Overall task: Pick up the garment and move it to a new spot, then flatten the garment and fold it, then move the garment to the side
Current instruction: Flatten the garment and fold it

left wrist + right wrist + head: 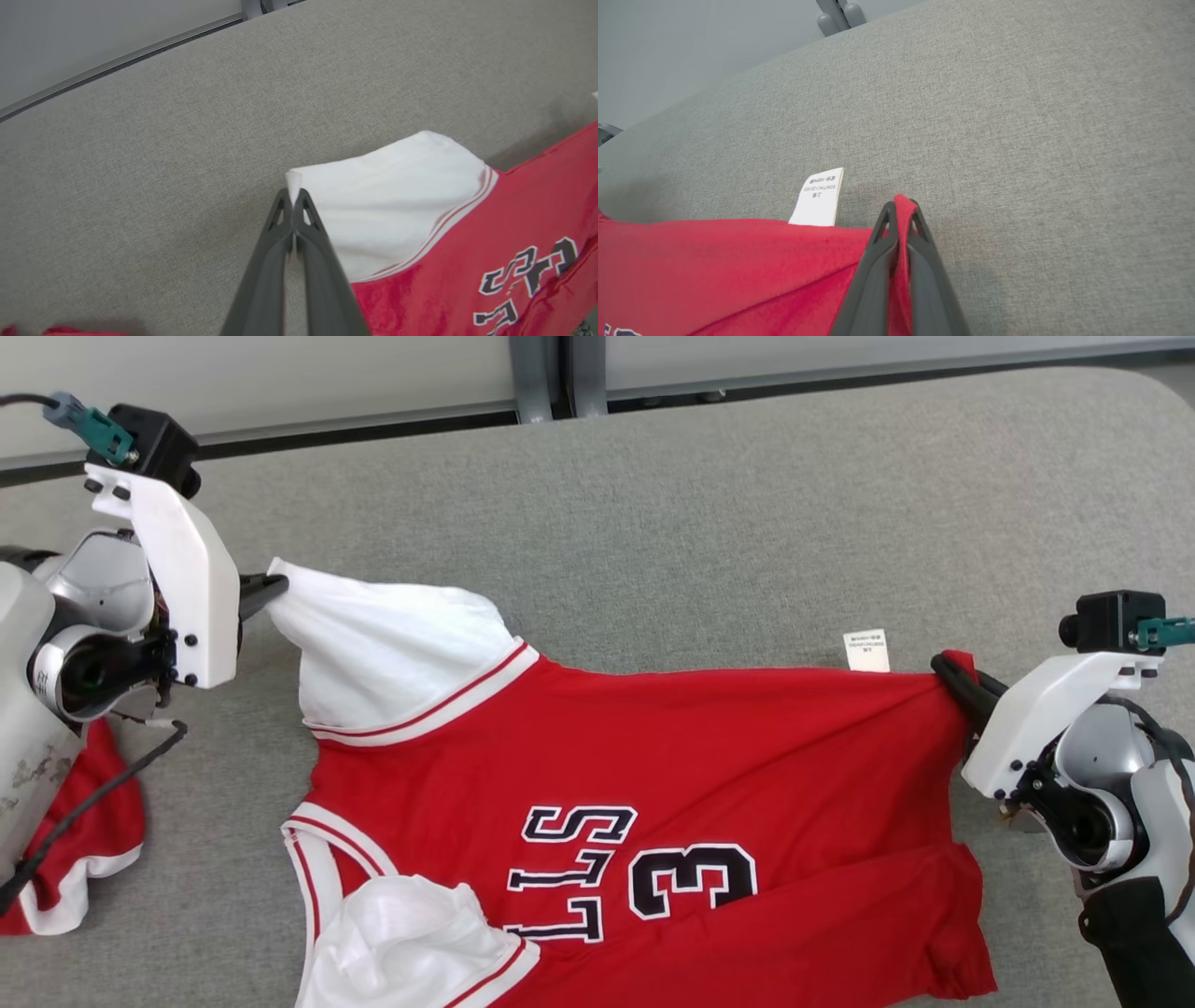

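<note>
- At the far left, another red cloth (pixel 75 859) with a white edge lies on the grey table (pixel 709 504). The robot's left arm hides part of it.
- Next comes the left gripper (pixel 275 586). Its two dark fingers (pixel 266 275) are pressed together, and they pinch the tip of a white sleeve (pixel 392 644).
- That sleeve is pulled out to the left and puffs up a little.
- The garment (pixel 709 737) is a red sports shirt with white sleeves. It lies spread across the middle of the table, between the two grippers.
- Black and white letters and a big number 3 (pixel 695 880) are on the shirt. From the head camera they look turned sideways.
- The other sleeve (pixel 401 943) is bunched up at the near side of the shirt.
- A small white tag (pixel 866 650) sticks out from the far edge of the shirt, near its right end.
- The right gripper (pixel 957 677) is at the far right. Its fingers are squeezed together on a red corner of the shirt, and a bit of red pokes out past the tips.
- Long wrinkles in the red cloth run toward the right gripper.
</note>
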